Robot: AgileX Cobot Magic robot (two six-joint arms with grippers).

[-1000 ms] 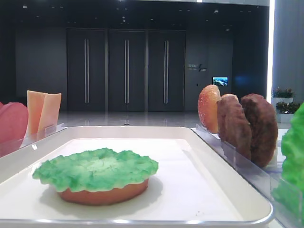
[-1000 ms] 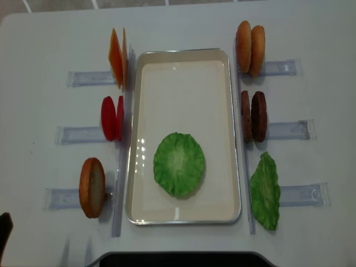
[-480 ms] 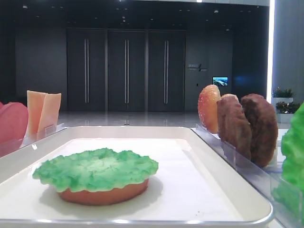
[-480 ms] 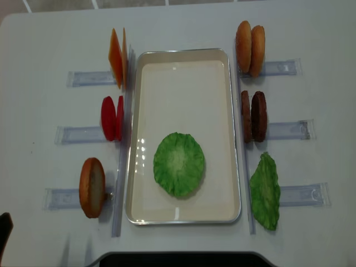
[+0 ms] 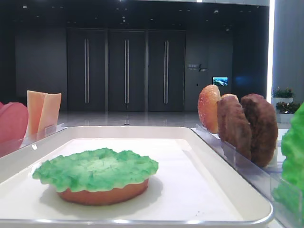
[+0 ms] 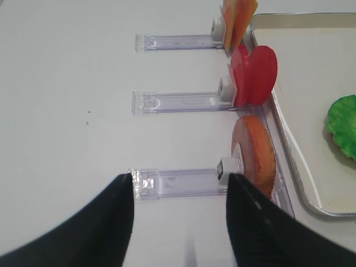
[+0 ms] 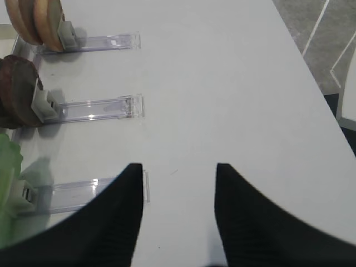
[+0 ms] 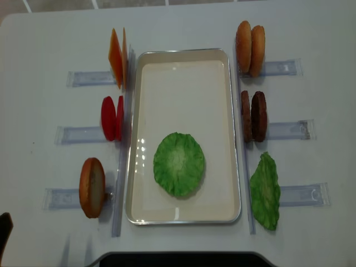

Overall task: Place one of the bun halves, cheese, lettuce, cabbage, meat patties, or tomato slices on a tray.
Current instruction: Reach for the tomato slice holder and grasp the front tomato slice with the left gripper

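Observation:
On the white tray [image 8: 183,52] lies a frilly lettuce [image 8: 179,163] leaf on top of a flat bun half [image 5: 102,194]. To the tray's left stand cheese [image 8: 117,57], tomato slices [image 8: 112,118] and a bun half [image 8: 92,187]. Two bun halves [image 8: 250,47], meat patties [image 8: 253,115] and another green leaf [image 8: 265,192] stand to its right. My left gripper [image 6: 179,183] is open and empty, well above the table, out to the left and front of the bun half [image 6: 253,153]. Over bare table right of the holders, my right gripper [image 7: 178,172] is open and empty.
Clear plastic holders [image 8: 78,134] stick out sideways from each standing food piece on both sides [image 8: 289,129]. The table's right edge [image 7: 311,78] drops to the floor. A dark strip [image 8: 178,259] runs along the table's near edge.

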